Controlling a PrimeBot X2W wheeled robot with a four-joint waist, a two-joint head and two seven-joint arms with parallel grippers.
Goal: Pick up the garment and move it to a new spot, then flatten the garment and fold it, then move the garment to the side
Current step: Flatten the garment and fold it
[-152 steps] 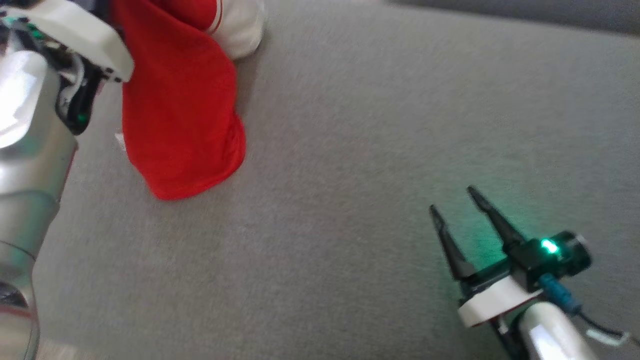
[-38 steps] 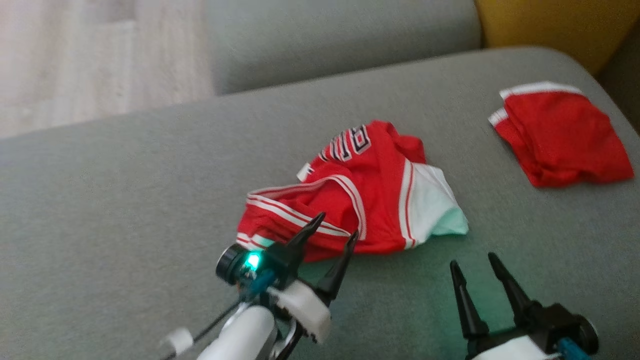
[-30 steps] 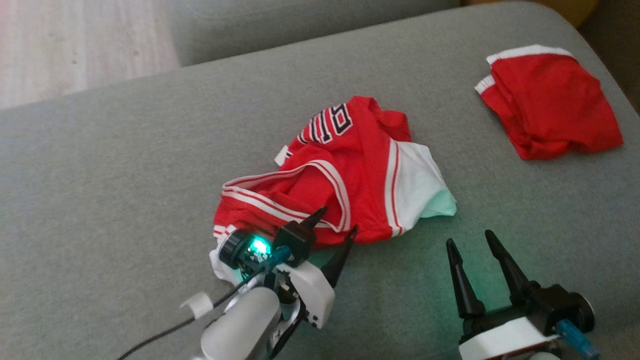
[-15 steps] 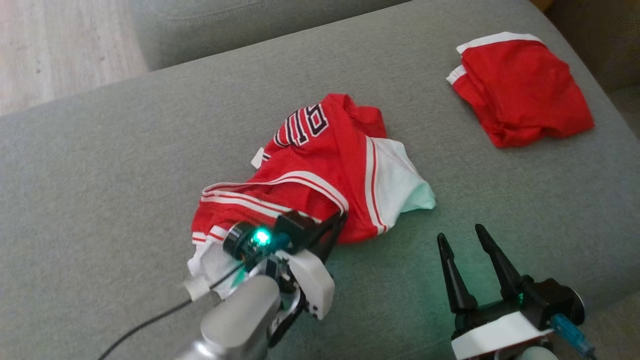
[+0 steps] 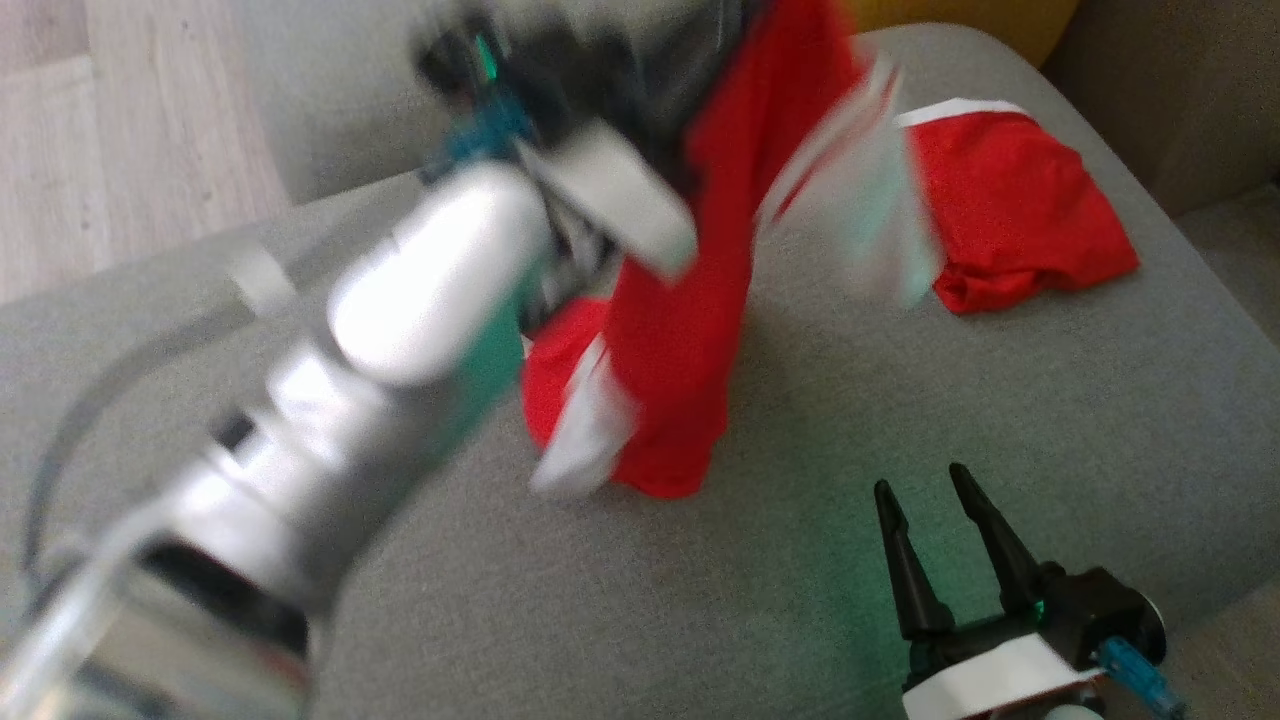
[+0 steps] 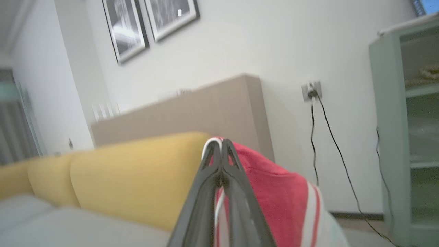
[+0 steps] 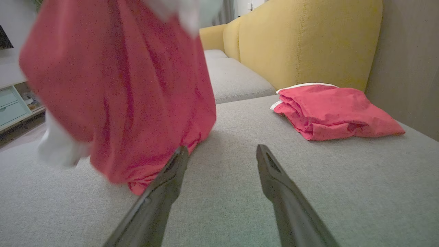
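A red garment (image 5: 690,330) with white stripes hangs from my raised left gripper (image 5: 720,40), which is blurred at the top of the head view. Its lower end still rests on the grey sofa seat (image 5: 900,400). In the left wrist view that left gripper (image 6: 221,144) is shut on the garment (image 6: 274,192), red cloth draping off to the right of the fingers. My right gripper (image 5: 918,490) stands open low over the seat at the lower right. In the right wrist view the right gripper (image 7: 222,152) has nothing in it, and the hanging garment (image 7: 120,85) is just left of it.
A second red garment (image 5: 1010,210), folded, lies at the far right of the seat, also as a folded garment (image 7: 329,111) in the right wrist view. Yellow back cushions (image 7: 301,37) rise behind the sofa. Wooden floor (image 5: 110,140) lies beyond the seat's left edge.
My left gripper closed on the garment's near edge and has swung up fast, lifting most of the garment off the seat. The right gripper has moved sideways and stayed open.
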